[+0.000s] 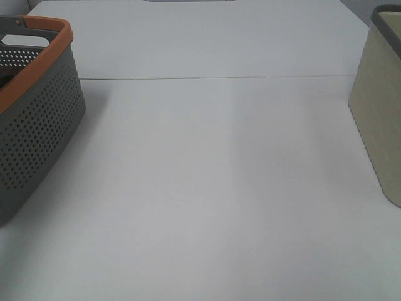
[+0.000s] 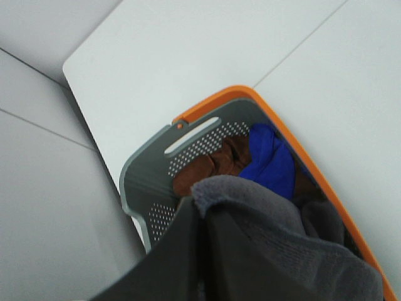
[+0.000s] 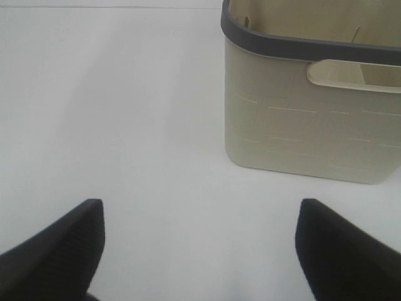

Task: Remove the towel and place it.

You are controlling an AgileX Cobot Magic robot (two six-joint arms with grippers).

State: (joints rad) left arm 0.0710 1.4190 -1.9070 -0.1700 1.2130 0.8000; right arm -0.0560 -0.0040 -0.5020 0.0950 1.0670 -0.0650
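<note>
My left end effector (image 2: 198,219) hangs over the perforated grey basket (image 1: 37,132), which has an orange rim and stands at the left edge of the desk (image 1: 207,188). Its two dark fingers (image 2: 156,263) look pressed together with only a thin seam between them. The charcoal-grey towel (image 2: 263,213) is bunched right at their tips, so I seem to be clenched on its hemmed edge. The cloth covers much of the fingers, so that reading is not certain.

From my grasp the towel drapes back down within the basket's rim. It lies over a brown cloth (image 2: 207,166) and a blue cloth (image 2: 269,160), both of which sit deeper in the basket, against the perforated wall with the slot handle.

My right end effector (image 3: 200,210) is released. Its ribbed black fingers (image 3: 69,244) stand wide apart with nothing between them, over bare white desk. Just ahead of it, at the right edge of the desk, stands a beige bin (image 3: 294,125) with a dark grey rim and a cut-out handle. What I can see of its inside shows only bare wall.

The basket and the bin are well apart, with the open middle of the desk between them. A thin seam (image 1: 219,78) runs across the desk towards its far edge.
</note>
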